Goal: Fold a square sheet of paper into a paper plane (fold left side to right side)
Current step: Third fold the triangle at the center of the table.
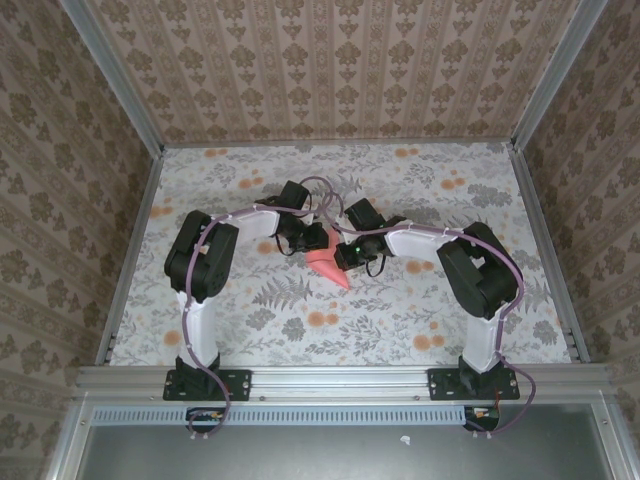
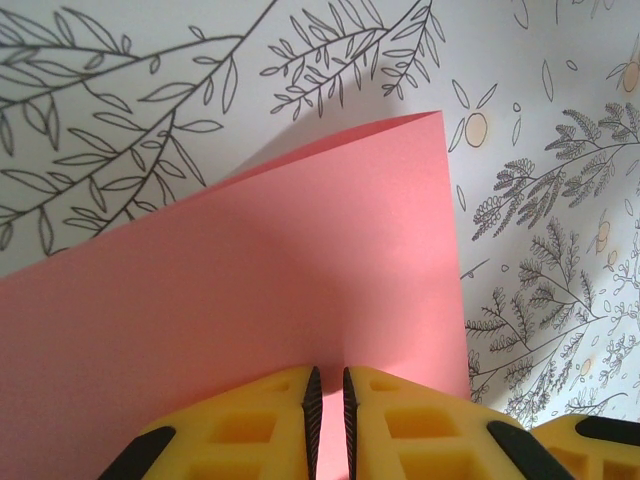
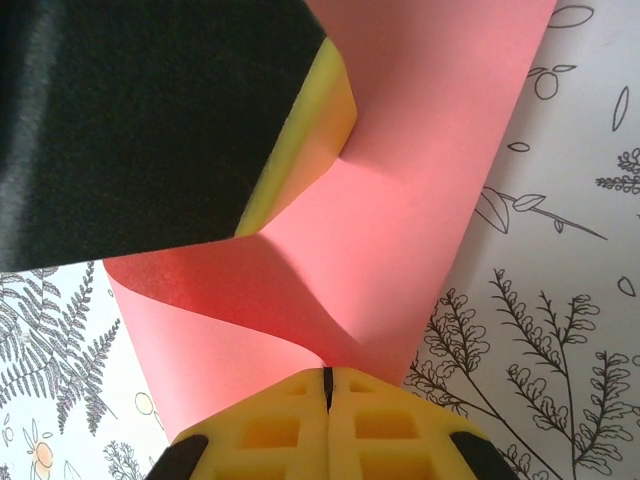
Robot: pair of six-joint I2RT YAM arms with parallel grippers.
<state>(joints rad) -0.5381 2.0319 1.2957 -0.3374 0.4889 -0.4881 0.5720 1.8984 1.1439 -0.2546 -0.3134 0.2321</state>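
Note:
The square sheet of paper (image 1: 328, 265) is salmon-pink and creased into a pointed shape at mid-table, its tip toward me. My left gripper (image 1: 303, 240) is at the sheet's far left end. In the left wrist view its jaws (image 2: 328, 375) stand a narrow slit apart, tips against the pink sheet (image 2: 250, 280), which shows through the slit. My right gripper (image 1: 350, 258) is shut (image 3: 327, 372) on an edge of the sheet (image 3: 400, 200) and holds a flap lifted and curled. That flap bends against the left gripper's yellow finger (image 3: 300, 130).
The table (image 1: 400, 320) has a leaf and flower print. Patterned walls (image 1: 60, 200) close it in on the left, right and far sides. A metal rail (image 1: 340, 378) with both arm bases runs along the near edge.

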